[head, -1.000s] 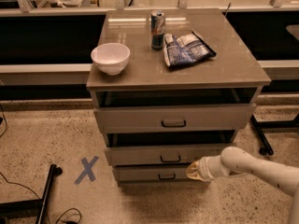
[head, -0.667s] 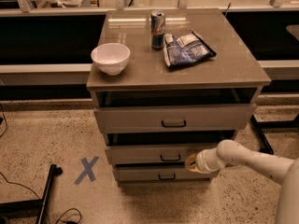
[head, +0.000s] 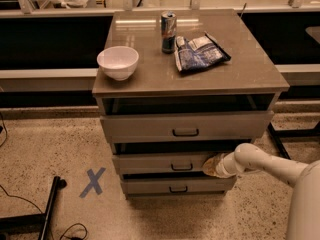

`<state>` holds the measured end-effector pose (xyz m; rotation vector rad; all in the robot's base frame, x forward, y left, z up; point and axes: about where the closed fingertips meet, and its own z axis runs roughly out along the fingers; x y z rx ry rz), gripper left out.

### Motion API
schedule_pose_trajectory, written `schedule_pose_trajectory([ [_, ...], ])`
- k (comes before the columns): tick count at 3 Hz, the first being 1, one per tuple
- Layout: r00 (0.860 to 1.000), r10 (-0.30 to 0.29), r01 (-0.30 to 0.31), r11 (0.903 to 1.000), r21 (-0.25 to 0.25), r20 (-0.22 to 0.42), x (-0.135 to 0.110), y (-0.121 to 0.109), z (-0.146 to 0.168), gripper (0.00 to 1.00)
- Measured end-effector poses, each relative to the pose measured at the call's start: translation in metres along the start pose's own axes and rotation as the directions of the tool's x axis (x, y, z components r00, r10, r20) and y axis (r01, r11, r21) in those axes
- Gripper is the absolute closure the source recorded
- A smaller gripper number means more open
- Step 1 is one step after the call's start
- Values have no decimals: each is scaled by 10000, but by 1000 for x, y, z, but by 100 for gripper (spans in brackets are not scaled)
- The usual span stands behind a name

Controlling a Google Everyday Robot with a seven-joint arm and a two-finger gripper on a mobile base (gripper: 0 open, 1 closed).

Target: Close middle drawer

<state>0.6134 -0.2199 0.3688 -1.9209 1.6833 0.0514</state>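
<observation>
The middle drawer (head: 160,163) is the centre of three grey-beige fronts with a small black loop handle (head: 181,167). It stands out a little, with a dark gap above it. My gripper (head: 211,165) comes in from the right on a white arm (head: 270,165) and rests against the right part of the middle drawer's front. The top drawer (head: 185,126) also stands out a little. The bottom drawer (head: 175,186) sits just below the gripper.
On the cabinet top (head: 250,71) are a white bowl (head: 118,62), a drink can (head: 168,32) and a blue snack bag (head: 199,53). A blue tape X (head: 93,182) marks the speckled floor at left. A black stand leg (head: 50,209) and cables lie at lower left.
My gripper has moved slightly up in the picture, from the middle drawer's lower edge onto its front. The middle drawer looks pushed in a little.
</observation>
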Motion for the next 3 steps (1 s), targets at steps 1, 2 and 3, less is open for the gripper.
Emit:
schedule_pose_trajectory([
  [1,10000,0,0,10000,51,1,8,-1,0,100],
  [2,9983,213,-218,9997,74,540,7,26,-6,100],
  [3,9856,1157,-1181,9929,116,1232,1,75,-32,100],
])
